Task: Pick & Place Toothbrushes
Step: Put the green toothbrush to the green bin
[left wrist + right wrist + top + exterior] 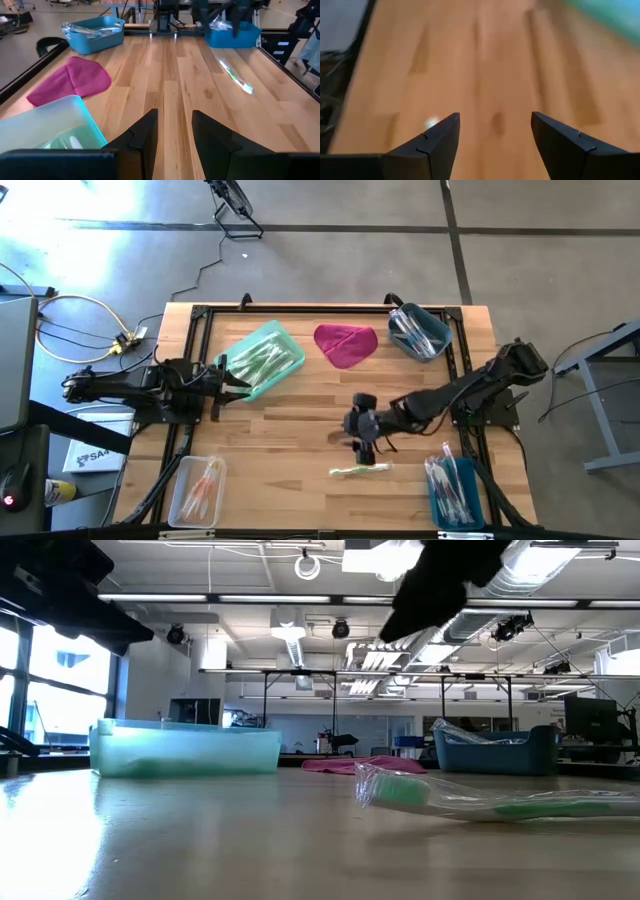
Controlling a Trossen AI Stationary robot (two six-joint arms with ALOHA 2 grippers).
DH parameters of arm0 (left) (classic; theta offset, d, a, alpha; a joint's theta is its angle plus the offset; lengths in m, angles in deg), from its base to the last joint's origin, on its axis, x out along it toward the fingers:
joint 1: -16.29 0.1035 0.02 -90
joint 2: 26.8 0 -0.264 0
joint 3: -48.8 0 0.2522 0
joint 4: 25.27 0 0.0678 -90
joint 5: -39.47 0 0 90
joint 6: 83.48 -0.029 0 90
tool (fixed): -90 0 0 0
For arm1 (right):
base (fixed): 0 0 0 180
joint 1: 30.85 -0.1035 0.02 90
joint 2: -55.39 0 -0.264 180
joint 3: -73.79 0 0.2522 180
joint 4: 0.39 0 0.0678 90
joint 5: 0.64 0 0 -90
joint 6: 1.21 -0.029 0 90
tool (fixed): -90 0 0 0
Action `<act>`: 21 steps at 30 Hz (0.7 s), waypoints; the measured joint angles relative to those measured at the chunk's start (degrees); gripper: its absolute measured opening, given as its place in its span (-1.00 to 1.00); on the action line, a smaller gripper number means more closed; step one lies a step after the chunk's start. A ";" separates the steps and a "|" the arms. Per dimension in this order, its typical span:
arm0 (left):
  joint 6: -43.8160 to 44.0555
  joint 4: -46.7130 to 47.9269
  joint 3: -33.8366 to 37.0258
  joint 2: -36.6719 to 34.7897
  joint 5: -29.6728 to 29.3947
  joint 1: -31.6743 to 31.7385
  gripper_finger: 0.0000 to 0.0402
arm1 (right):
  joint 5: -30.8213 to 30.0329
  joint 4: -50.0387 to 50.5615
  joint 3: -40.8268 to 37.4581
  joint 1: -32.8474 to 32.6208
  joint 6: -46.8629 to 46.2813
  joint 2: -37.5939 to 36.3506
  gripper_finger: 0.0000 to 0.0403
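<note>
Right gripper [492, 145] partly open, empty.

Robotics lab / open industrial workspace
Exposed ceiling ducts [560, 565], strip lights [170, 597], concrete floor [330, 265], loose cables [75, 320], wooden workbench [300, 410] on a black frame [300, 309].

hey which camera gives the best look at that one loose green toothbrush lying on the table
The low view: the wrapped green toothbrush lies close up. The high view shows it small; the left wrist view shows it far off; the right wrist view misses it.
</note>
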 joint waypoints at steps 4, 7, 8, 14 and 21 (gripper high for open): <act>0.00 0.09 0.00 0.04 0.00 0.00 -0.42 | 2.48 4.21 0.00 -4.01 -6.54 0.03 0.19; 0.00 0.18 0.00 0.04 0.00 0.00 -0.42 | 2.64 8.40 0.00 -6.68 -13.41 0.22 0.18; 0.00 0.31 0.00 0.04 0.00 0.00 -0.42 | 2.60 9.44 0.00 -7.51 -15.24 0.22 0.18; -0.02 1.19 0.00 0.04 -0.02 0.02 -0.42 | 1.97 13.86 0.00 -11.22 -21.42 0.22 0.18; -0.13 1.18 0.00 0.04 -0.02 0.02 -0.42 | 0.10 14.35 -2.50 -12.29 -24.59 0.22 0.18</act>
